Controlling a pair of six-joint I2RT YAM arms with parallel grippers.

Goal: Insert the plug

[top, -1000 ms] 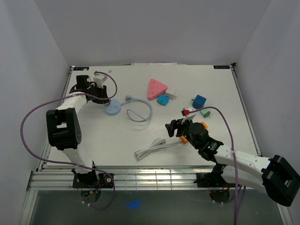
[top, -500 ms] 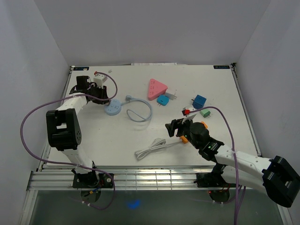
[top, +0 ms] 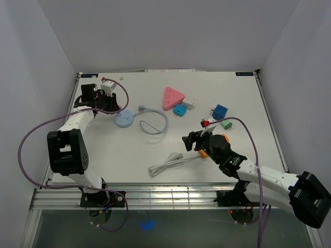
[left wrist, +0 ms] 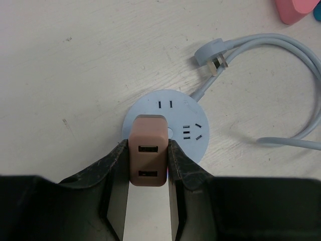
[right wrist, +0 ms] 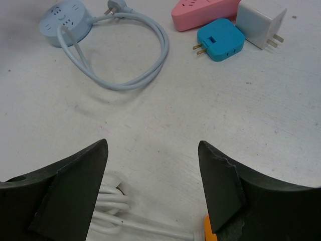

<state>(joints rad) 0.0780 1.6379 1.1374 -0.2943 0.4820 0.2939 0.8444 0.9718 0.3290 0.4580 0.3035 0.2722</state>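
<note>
A tan plug block point(left wrist: 148, 153) with two USB ports is clamped between the fingers of my left gripper point(left wrist: 148, 145), which is shut on it. It hangs over the near part of the round light-blue socket point(left wrist: 176, 109); whether its prongs touch the socket is hidden. In the top view the left gripper point(top: 109, 105) is at the far left, beside the round socket point(top: 124, 119). My right gripper point(right wrist: 152, 145) is open and holds nothing; in the top view the right gripper point(top: 192, 140) hovers over mid-table.
The socket's pale blue cord point(top: 155, 125) loops to the right. A pink triangular power strip point(top: 173, 96), a blue adapter point(top: 179, 110), a white adapter point(top: 190, 105), a blue cube point(top: 220, 111) and a green piece point(top: 226, 124) lie at the back. A coiled white cable point(top: 167, 163) lies near the front.
The left arm's elbow has dropped toward the near left and its wrist has shifted slightly toward the far edge, still holding the plug. The right arm has not moved.
</note>
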